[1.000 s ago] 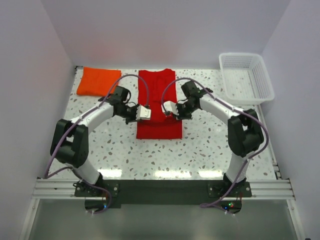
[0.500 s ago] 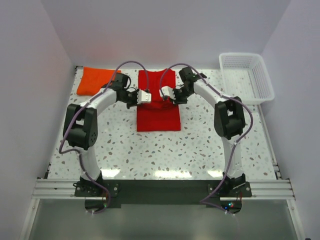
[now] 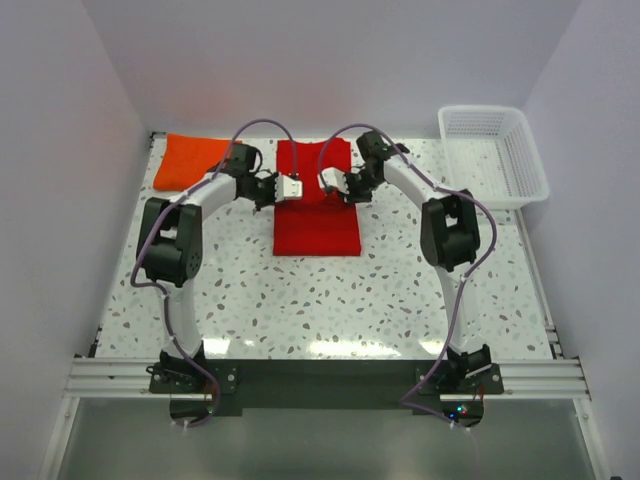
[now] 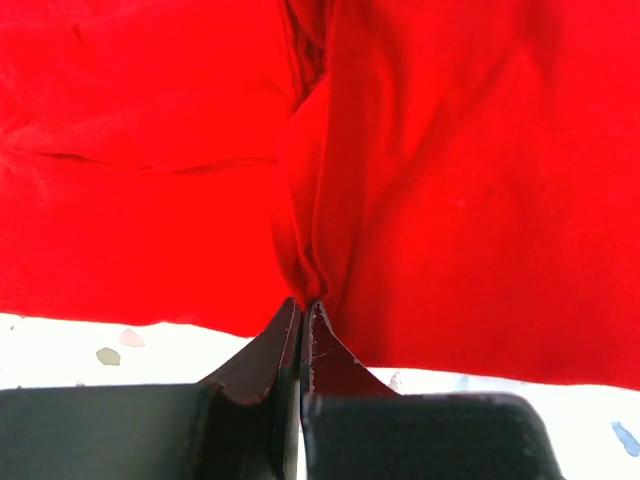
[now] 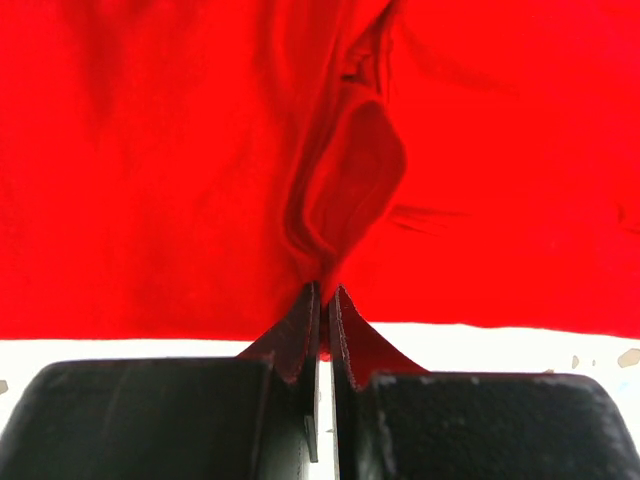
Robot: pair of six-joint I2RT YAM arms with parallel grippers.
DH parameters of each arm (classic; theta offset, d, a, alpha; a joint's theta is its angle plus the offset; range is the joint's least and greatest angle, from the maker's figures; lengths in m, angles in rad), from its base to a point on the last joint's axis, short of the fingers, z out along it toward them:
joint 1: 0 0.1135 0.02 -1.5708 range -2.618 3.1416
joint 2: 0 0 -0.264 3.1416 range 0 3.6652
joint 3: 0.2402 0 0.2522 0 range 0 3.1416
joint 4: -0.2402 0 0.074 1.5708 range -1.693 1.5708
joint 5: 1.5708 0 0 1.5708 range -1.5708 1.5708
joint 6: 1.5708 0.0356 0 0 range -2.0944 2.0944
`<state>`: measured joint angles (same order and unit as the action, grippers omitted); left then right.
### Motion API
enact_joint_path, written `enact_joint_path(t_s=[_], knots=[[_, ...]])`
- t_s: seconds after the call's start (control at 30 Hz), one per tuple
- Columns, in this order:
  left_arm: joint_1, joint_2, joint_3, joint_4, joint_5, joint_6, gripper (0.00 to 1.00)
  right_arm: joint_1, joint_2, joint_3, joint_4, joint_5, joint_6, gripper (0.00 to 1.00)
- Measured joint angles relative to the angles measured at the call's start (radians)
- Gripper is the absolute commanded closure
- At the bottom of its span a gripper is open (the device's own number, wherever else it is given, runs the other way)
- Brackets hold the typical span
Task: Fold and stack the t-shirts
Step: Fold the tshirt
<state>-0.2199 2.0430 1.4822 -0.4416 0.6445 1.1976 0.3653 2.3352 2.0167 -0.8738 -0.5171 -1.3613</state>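
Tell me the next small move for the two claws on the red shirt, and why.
Probably open both claws to let go of the red shirt where it is. The left claw and right claw are each shut on a pinch of red cloth, roughly mid-length in the top view, so the held layer likely is already where it should be let go.

A white lattice basket (image 3: 482, 120) stands at the far right corner. The table (image 3: 400, 290) beneath is white, speckled.

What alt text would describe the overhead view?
Two robot arms grip a red shirt on a speckled table, left hand and right hand shut on its opposite sides. An orange shirt lies back-left, a white basket back-right.
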Motion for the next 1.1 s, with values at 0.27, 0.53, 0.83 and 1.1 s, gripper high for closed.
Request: enact_joint_path(t_s=[0.27,0.53,0.83,1.1], knots=[[0.008,0.014,0.000,0.086,-0.050,-0.061,0.57,0.000,0.001,-0.006,0.090,0.030,0.064,0.44],[0.077,-0.122,-0.101,0.093,-0.032,-0.185,0.50,-0.006,-0.166,-0.188,0.098,0.042,0.160,0.49],[0.003,-0.341,-0.358,0.089,0.045,-0.193,0.50,0.116,-0.419,-0.542,0.086,0.002,0.181,0.53],[-0.031,-0.316,-0.420,0.014,0.050,-0.109,0.50,0.156,-0.365,-0.612,0.127,0.022,0.201,0.60]])
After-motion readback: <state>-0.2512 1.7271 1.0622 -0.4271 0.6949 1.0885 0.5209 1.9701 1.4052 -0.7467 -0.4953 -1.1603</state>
